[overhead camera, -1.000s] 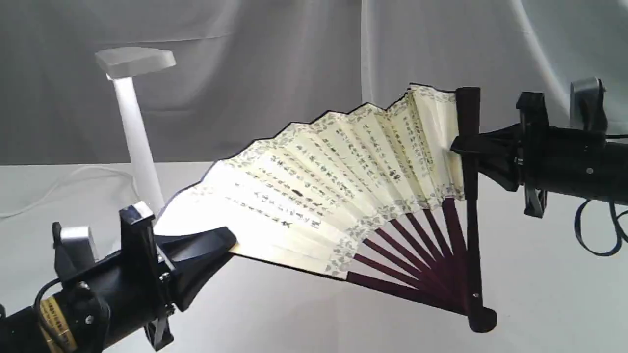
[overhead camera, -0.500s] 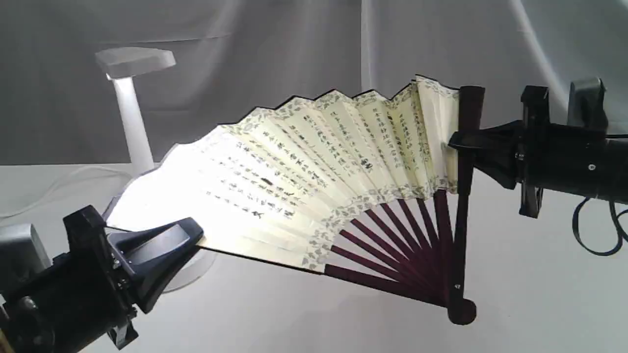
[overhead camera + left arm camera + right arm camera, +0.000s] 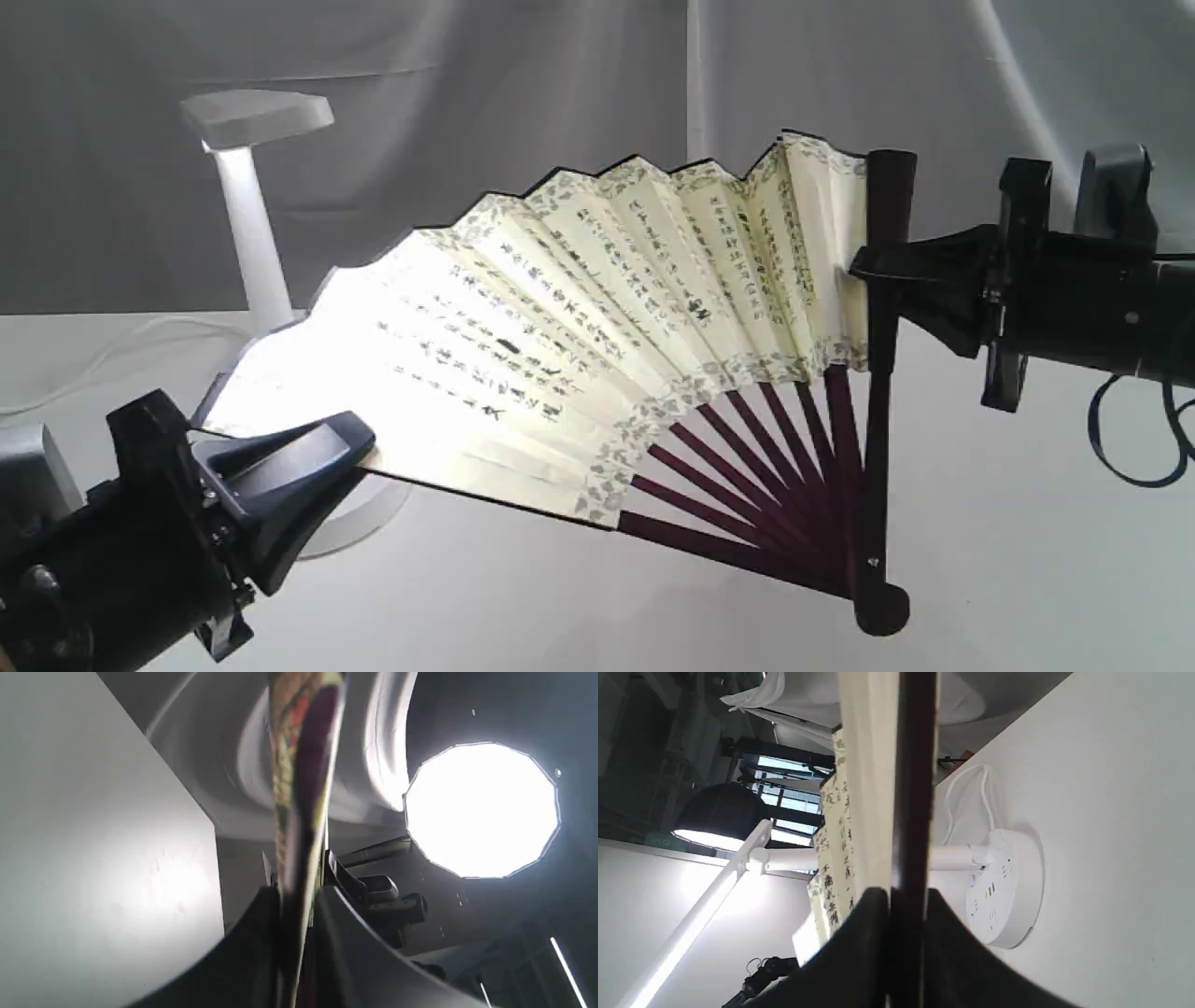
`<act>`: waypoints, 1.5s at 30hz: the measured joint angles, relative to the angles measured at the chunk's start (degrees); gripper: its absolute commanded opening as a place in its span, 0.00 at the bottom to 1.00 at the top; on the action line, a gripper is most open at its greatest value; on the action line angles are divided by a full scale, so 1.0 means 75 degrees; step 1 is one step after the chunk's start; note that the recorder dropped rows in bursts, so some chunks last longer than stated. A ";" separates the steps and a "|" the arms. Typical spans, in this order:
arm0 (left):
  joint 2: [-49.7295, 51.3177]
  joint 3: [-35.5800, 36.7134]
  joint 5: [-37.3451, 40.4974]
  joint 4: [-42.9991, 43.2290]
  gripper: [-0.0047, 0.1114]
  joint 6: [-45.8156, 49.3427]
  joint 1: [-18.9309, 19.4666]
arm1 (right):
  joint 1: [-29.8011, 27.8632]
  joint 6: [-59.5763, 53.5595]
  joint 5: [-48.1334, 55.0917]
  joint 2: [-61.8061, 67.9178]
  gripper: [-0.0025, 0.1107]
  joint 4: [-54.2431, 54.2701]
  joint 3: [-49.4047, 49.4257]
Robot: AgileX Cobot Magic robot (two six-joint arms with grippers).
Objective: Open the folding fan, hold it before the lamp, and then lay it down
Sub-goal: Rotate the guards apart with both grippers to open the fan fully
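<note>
The folding fan (image 3: 597, 327) is spread open in the air, cream leaf with black calligraphy, maroon ribs meeting at the pivot low on the right. Its lit left part stands in front of the white lamp (image 3: 250, 233), whose round base (image 3: 369, 523) shows below the leaf. My left gripper (image 3: 359, 450) is shut on the fan's lower left guard; the left wrist view shows the fan's edge (image 3: 299, 788) pinched between the fingers. My right gripper (image 3: 864, 273) is shut on the upright dark guard (image 3: 913, 788), with the lamp's base (image 3: 1008, 891) behind it in the right wrist view.
A white tabletop (image 3: 1027, 579) lies beneath the fan, grey drapes behind. The lamp's white cord (image 3: 93, 359) trails at the left. A blue cable loop (image 3: 1134, 439) hangs under the right arm. A bright studio light (image 3: 481, 809) shows in the left wrist view.
My left gripper has carried its guard up and to the left, spreading the fan wider across the lamp. The right gripper and its guard shifted only slightly.
</note>
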 measured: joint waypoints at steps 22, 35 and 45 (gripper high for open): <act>-0.0061 -0.0243 0.1139 -0.1115 0.40 0.0591 0.0000 | 0.0378 0.0300 0.0013 0.0000 0.02 -0.0115 0.0000; 0.0557 -0.0673 0.1359 -0.1217 0.40 0.0537 0.0000 | 0.0378 0.0394 -0.0015 0.0000 0.02 -0.0272 0.0000; 0.0876 -0.0847 0.1358 -0.0564 0.04 0.0197 0.0012 | 0.0378 0.0313 -0.0015 0.0000 0.02 -0.0355 0.0000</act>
